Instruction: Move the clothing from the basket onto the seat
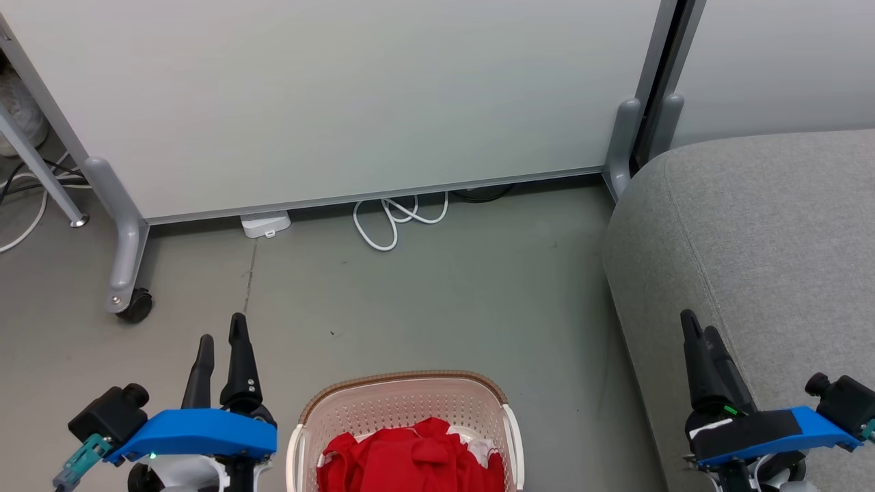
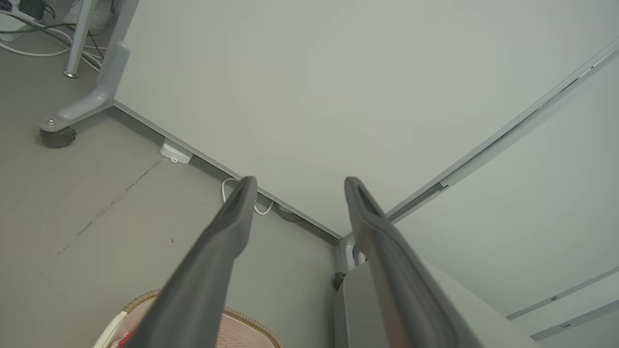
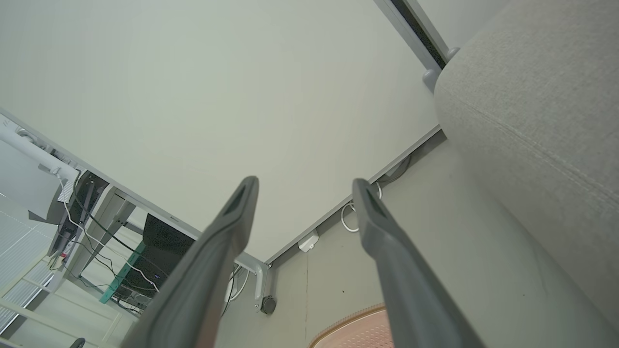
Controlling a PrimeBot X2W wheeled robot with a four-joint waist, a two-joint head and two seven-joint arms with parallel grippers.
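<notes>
While flanking the basket [image 1: 410,402] | left jaws spread, empty | right jaws spread, empty

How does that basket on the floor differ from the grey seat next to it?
The basket is cream perforated plastic with a brown rim; the seat is plain grey fabric. The basket holds red clothing; the seat shows none on its visible part. The seat looks far bigger than the basket. Both have rounded edges.

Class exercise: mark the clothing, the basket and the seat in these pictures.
the clothing [image 1: 410,459], head view, middle of the red heap.
the basket [image 1: 396,406], head view, far perforated inner wall.
the seat [image 1: 765,232], head view, grey top surface.
</notes>
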